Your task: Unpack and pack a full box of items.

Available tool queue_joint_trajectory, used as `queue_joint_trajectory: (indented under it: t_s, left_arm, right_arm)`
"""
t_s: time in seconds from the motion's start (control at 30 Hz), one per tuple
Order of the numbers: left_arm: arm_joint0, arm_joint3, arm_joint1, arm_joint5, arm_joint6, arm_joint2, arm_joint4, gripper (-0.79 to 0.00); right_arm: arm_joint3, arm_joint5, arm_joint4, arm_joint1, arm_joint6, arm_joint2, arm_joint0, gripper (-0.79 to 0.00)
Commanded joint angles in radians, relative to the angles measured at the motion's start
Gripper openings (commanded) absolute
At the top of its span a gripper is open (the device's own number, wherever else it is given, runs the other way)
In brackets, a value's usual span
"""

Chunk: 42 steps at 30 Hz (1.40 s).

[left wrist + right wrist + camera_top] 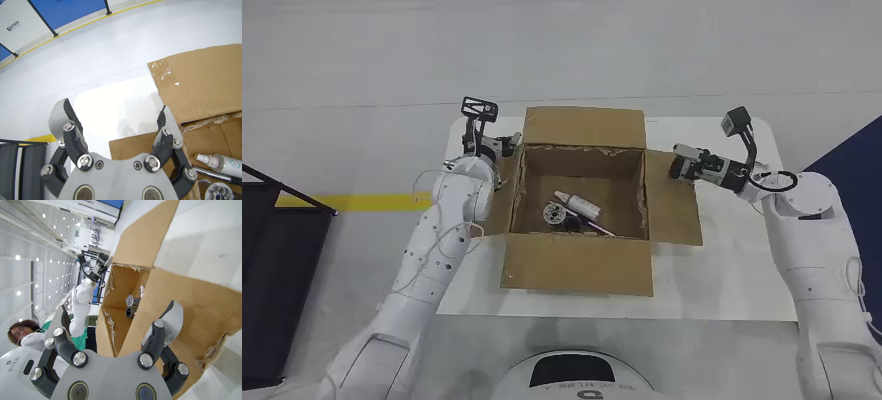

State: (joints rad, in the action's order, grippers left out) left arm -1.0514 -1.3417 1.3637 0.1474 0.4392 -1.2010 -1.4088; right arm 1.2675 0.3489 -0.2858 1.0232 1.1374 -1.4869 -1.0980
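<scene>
Left gripper point(507, 143), top view: we log it at the 10 o'clock corner of the open brown cardboard box point(582, 262), which sits flaps-out on the white table point(722, 280). The right gripper point(680, 163) is at the 2 o'clock corner. Contents are a white spray bottle point(578, 203) with its long axis roughly 10-to-4 o'clock, a silver toothed metal disc point(556, 212), and a dark slim rod point(594, 227). The bottle bears 4 o'clock from the left gripper and 8 o'clock from the right. We judge the left marginally nearer.

Left wrist view: the left gripper point(115, 106) has its fingers spread wide and holds nothing. It hangs over bare table beside a flap. The bottle point(217, 161) lies just inside the box wall, cap end toward this gripper.

Right wrist view: the right gripper point(118, 310) is likewise spread and empty, above the side flap. The disc point(130, 300) lies down inside the box point(189, 298).
</scene>
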Motion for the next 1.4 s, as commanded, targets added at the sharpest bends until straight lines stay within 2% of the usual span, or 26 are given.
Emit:
queue_joint_trajectory:
  t_s: [0.0,0.23,0.47,0.53,0.63,0.7,0.73,0.77,0.8,0.83,0.93,0.97,1.0,1.03,1.07,1.1,1.13,1.37]
  left_arm:
    - [-0.020,-0.017,-0.006,-0.003,0.001,-0.040,0.020,0.000]
    - [-0.149,-0.133,-0.035,-0.026,0.011,-0.234,0.121,0.000]
    - [-0.149,-0.133,-0.035,-0.026,0.011,-0.234,0.121,0.000]
    - [-0.149,-0.133,-0.035,-0.026,0.011,-0.234,0.121,0.000]
    - [-0.149,-0.133,-0.035,-0.026,0.011,-0.234,0.121,0.000]
    - [-0.149,-0.133,-0.035,-0.026,0.011,-0.234,0.121,0.000]
    - [-0.149,-0.133,-0.035,-0.026,0.011,-0.234,0.121,0.000]
    - [-0.149,-0.133,-0.035,-0.026,0.011,-0.234,0.121,0.000]
    - [-0.149,-0.133,-0.035,-0.026,0.011,-0.234,0.121,0.000]
    - [-0.149,-0.133,-0.035,-0.026,0.011,-0.234,0.121,0.000]
    - [-0.149,-0.133,-0.035,-0.026,0.011,-0.234,0.121,0.000]
    - [-0.149,-0.133,-0.035,-0.026,0.011,-0.234,0.121,0.000]
    - [-0.149,-0.133,-0.035,-0.026,0.011,-0.234,0.121,0.000]
    - [-0.149,-0.133,-0.035,-0.026,0.011,-0.234,0.121,0.000]
    - [-0.149,-0.133,-0.035,-0.026,0.011,-0.234,0.121,0.000]
    - [-0.149,-0.133,-0.035,-0.026,0.011,-0.234,0.121,0.000]
    - [-0.149,-0.133,-0.035,-0.026,0.011,-0.234,0.121,0.000]
    - [-0.149,-0.133,-0.035,-0.026,0.011,-0.234,0.121,0.000]
  right_arm:
    - [0.053,0.030,-0.018,0.000,-0.015,-0.005,-0.006,0.000]
    - [0.100,0.101,-0.064,0.011,-0.043,0.046,0.045,0.000]
    - [0.100,0.101,-0.064,0.011,-0.043,0.046,0.045,0.000]
    - [0.151,0.100,0.012,0.012,-0.029,0.087,0.047,0.000]
    - [0.246,0.074,0.304,0.020,-0.040,0.208,0.091,0.000]
    - [0.258,0.051,0.433,0.029,-0.055,0.284,0.122,0.000]
    - [0.251,0.025,0.506,0.034,-0.072,0.322,0.142,-0.117]
    - [0.245,0.002,0.570,0.041,-0.085,0.363,0.162,-0.200]
    - [0.232,-0.018,0.637,0.047,-0.093,0.404,0.183,-0.277]
    - [0.217,-0.037,0.685,0.054,-0.100,0.442,0.202,-0.308]
    - [0.169,-0.120,0.840,0.076,-0.109,0.548,0.256,-0.262]
    - [0.153,-0.159,0.895,0.085,-0.119,0.583,0.271,-0.271]
    - [0.141,-0.189,0.941,0.094,-0.126,0.619,0.283,-0.329]
    - [0.130,-0.211,0.983,0.103,-0.122,0.655,0.296,-0.354]
    - [0.119,-0.226,1.008,0.112,-0.120,0.687,0.307,-0.354]
    - [0.104,-0.238,1.024,0.121,-0.118,0.712,0.319,-0.394]
    - [0.087,-0.246,1.035,0.130,-0.111,0.736,0.329,-0.400]
    - [-0.005,-0.224,1.008,0.186,-0.075,0.840,0.398,-0.400]
